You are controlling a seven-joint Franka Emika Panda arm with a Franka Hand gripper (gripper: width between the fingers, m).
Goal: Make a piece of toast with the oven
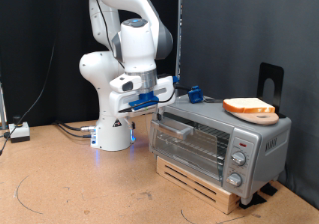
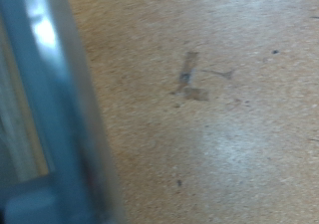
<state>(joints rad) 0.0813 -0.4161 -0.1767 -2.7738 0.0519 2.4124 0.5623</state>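
Observation:
The silver toaster oven stands on a wooden slatted base at the exterior view's right, glass door facing the camera, knobs on its right panel. The piece of toast lies on a round wooden board on the oven's top. My gripper, with a blue mount, hangs beside the oven's upper left corner, close to the top of the door. Nothing shows between its fingers. The wrist view is blurred and shows a silver oven edge over the brown tabletop; no fingers show there.
The wooden slatted base lifts the oven off the brown table. The robot's white base stands behind, with cables and a small box at the left. A black bracket rises behind the toast.

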